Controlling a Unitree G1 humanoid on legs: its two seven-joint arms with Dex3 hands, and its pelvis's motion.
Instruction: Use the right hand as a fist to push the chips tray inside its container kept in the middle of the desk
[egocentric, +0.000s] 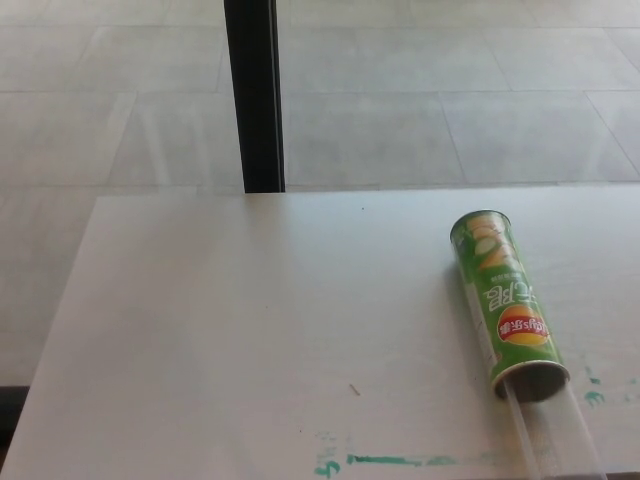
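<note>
A green chips can (504, 300) lies on its side on the white desk (250, 320), toward the right. Its open mouth faces the near edge. A clear plastic tray (555, 435) sticks out of that mouth and runs down to the bottom of the picture. Neither of my hands shows anywhere in the head view.
A black vertical post (254, 95) stands behind the desk's far edge, on a pale tiled floor. Green marker smears (395, 460) mark the desk near the front edge, with smaller green marks (594, 390) right of the can.
</note>
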